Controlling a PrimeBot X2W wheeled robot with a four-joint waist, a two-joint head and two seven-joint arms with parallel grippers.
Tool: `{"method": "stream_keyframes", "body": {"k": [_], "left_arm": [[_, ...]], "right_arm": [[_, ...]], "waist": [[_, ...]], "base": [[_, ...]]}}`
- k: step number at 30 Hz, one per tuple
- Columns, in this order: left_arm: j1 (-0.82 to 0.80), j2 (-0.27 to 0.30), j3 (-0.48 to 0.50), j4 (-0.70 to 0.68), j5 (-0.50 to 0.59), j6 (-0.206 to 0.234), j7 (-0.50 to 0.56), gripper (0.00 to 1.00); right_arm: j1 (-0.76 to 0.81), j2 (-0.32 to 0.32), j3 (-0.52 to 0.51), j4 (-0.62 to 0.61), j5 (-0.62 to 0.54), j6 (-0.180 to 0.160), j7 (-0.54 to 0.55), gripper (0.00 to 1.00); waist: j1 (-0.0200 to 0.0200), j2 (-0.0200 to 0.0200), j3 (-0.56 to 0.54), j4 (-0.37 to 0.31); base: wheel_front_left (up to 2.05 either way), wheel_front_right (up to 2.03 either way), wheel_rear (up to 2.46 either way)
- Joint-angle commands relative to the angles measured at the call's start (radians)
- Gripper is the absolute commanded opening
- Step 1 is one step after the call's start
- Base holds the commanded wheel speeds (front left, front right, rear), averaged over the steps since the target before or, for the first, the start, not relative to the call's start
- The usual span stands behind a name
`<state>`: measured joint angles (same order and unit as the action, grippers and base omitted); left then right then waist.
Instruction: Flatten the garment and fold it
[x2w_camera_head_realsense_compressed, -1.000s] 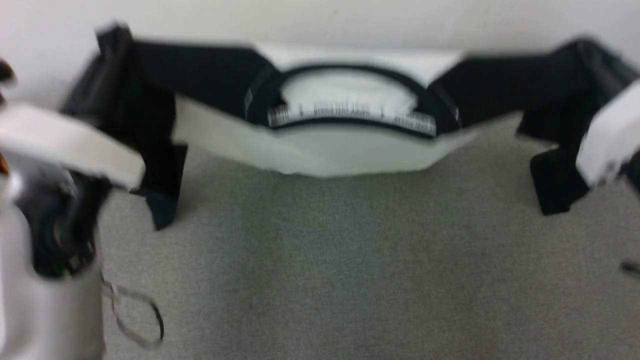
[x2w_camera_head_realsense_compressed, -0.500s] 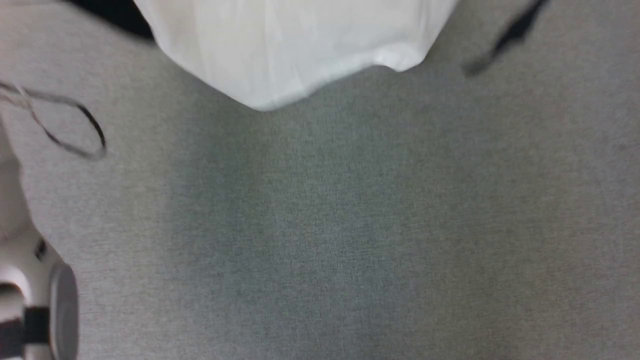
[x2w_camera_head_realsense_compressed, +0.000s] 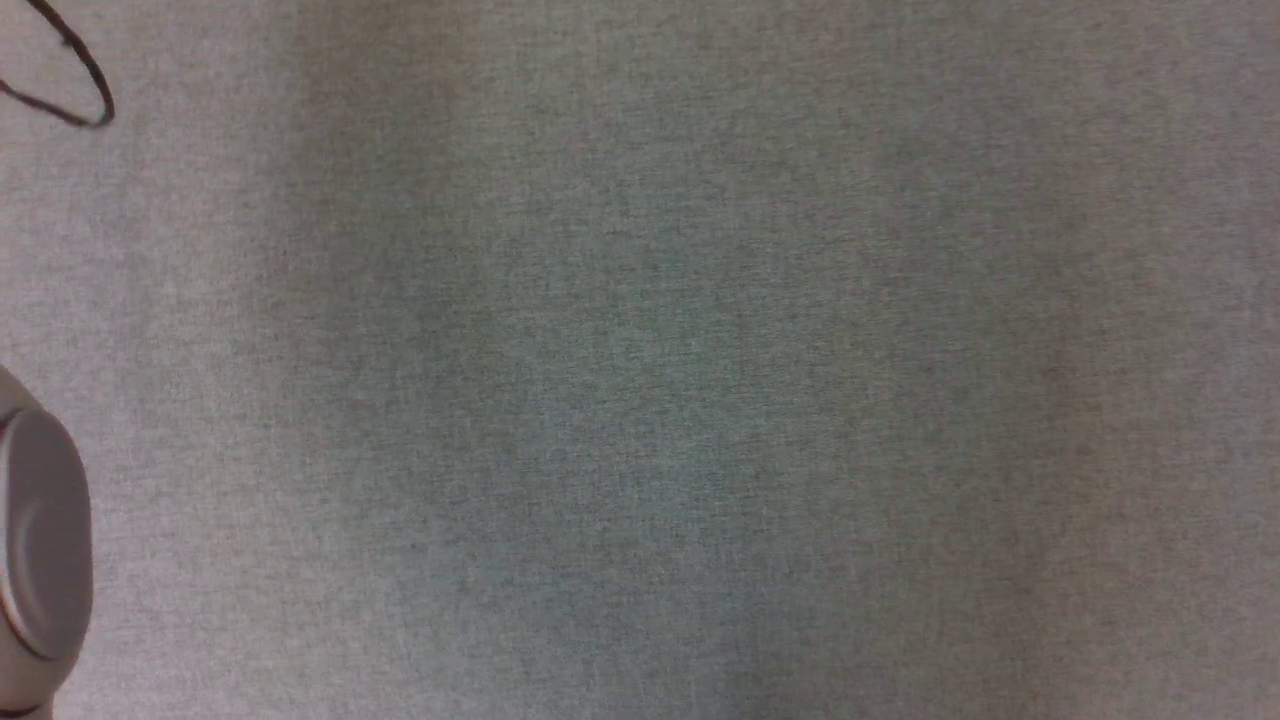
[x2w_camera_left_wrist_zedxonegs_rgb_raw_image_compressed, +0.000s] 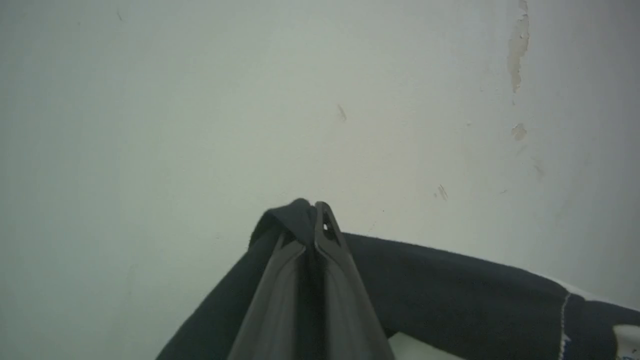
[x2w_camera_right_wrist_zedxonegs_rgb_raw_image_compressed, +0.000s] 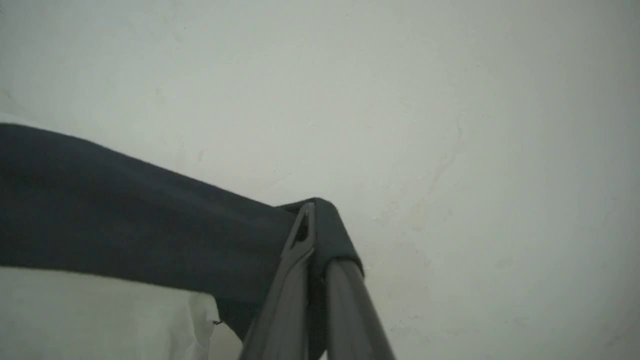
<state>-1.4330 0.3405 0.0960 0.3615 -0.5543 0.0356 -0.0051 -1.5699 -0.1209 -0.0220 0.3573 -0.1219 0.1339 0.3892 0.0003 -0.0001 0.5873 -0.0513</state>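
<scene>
The left end effector (x2w_camera_left_wrist_zedxonegs_rgb_raw_image_compressed: 314, 218) pinched one black sleeve of the garment (x2w_camera_left_wrist_zedxonegs_rgb_raw_image_compressed: 450, 285); the right end effector (x2w_camera_right_wrist_zedxonegs_rgb_raw_image_compressed: 315, 220) clamped the other; likely stretching it taut to flatten it.

**Cloth, plastic, paint**

The garment (x2w_camera_left_wrist_zedxonegs_rgb_raw_image_compressed: 450, 280) is soft matt cloth, black and white. The fingers (x2w_camera_left_wrist_zedxonegs_rgb_raw_image_compressed: 345, 310) look like smooth, dull plastic. The wall (x2w_camera_left_wrist_zedxonegs_rgb_raw_image_compressed: 200, 100) is matt paint, flaked in spots. The table top is covered in grey, fine-woven matt cloth.

Grey cloth-covered table top; pale wall (x2w_camera_left_wrist_zedxonegs_rgb_raw_image_compressed: 200, 100), seemingly with chipped paint (x2w_camera_left_wrist_zedxonegs_rgb_raw_image_compressed: 517, 45).
</scene>
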Motion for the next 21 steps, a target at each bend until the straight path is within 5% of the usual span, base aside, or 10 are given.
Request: {"method": "stream_keyframes", "body": {"k": [1,12,21], "left_arm": [[0.028,0.013,0.011,0.031,-0.003,-0.009,-0.014,0.0],[0.423,-0.026,-0.07,0.133,0.002,-0.092,0.001,0.0],[0.916,-0.058,-0.088,-0.036,-0.036,-0.062,0.118,0.0]], "right_arm": [[0.033,-0.008,-0.009,0.025,0.0,-0.003,-0.013,0.0],[0.403,-0.027,0.083,0.149,0.19,-0.003,-0.019,0.0],[0.816,-0.082,0.164,-0.009,0.376,-0.003,0.083,0.0]], "waist": [[-0.0003,0.0001,0.001,0.016],[-0.0003,0.0001,-0.134,0.046],[-0.0003,0.0001,-0.305,0.043]], "base": [[0.0,0.0,0.0],[0.0,0.0,0.0],[0.0,0.0,0.0]]}}
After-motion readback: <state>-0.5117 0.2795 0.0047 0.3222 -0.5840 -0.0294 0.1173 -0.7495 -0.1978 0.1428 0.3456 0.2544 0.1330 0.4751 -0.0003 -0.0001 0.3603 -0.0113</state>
